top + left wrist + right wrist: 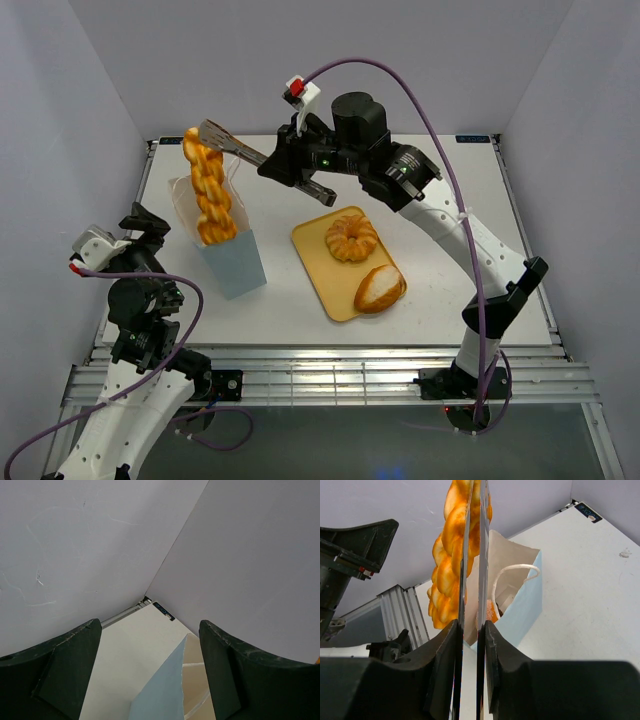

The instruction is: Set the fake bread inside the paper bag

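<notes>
The left gripper (143, 224) waits just left of the bag (232, 262), its jaws spread wide and holding nothing; in its wrist view the bag's pale-blue corner (160, 695) shows between the two fingers, untouched.

The bag stands upright with its mouth open. It looks like thin paper, light and easy to tip or crush, so anything catching its rim could knock it over.

The twist (208, 195) hangs nearly upright over the bag's mouth, with its lower end at or just inside the opening. It looks rigid, glossy and light. It may be slippery between flat fingers, and being long it could swing or wedge against the rim. Something orange shows deeper in the bag (492, 612); I cannot tell what it is.

The right gripper (213, 132) holds metal tongs that pinch the twist near its top end, with their thin plates (464, 570) drawn close together on either side.

Farther right, a doughnut (352, 237) and a roll (380, 288) lie on the yellow tray (310, 250), well apart from both grippers. Both are best taken across their width.
</notes>
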Action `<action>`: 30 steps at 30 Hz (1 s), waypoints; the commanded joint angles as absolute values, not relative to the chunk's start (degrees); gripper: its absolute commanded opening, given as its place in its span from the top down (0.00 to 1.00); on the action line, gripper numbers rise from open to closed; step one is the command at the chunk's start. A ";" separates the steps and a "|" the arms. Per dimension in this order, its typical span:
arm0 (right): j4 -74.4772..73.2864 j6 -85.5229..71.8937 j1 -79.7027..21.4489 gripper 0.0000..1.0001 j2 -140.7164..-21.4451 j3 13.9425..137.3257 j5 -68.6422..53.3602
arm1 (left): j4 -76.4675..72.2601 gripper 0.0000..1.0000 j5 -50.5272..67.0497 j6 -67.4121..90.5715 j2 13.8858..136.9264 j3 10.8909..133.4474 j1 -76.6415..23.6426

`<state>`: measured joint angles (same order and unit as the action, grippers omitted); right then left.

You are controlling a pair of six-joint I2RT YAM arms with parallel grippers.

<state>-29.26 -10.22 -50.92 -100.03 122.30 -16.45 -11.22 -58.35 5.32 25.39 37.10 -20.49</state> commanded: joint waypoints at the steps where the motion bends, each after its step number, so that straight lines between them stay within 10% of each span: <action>1: -21.45 -10.02 -51.24 0.75 -100.45 125.95 -15.29 | -11.60 0.11 -57.13 5.54 24.87 37.18 -20.74; 30: -12.75 -5.80 -51.15 0.72 -100.37 113.12 -16.08 | -9.76 0.11 -55.11 6.94 24.43 37.79 -20.83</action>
<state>-18.13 -7.14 -50.92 -103.33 114.48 -15.16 -10.66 -56.31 6.55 24.91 37.10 -20.49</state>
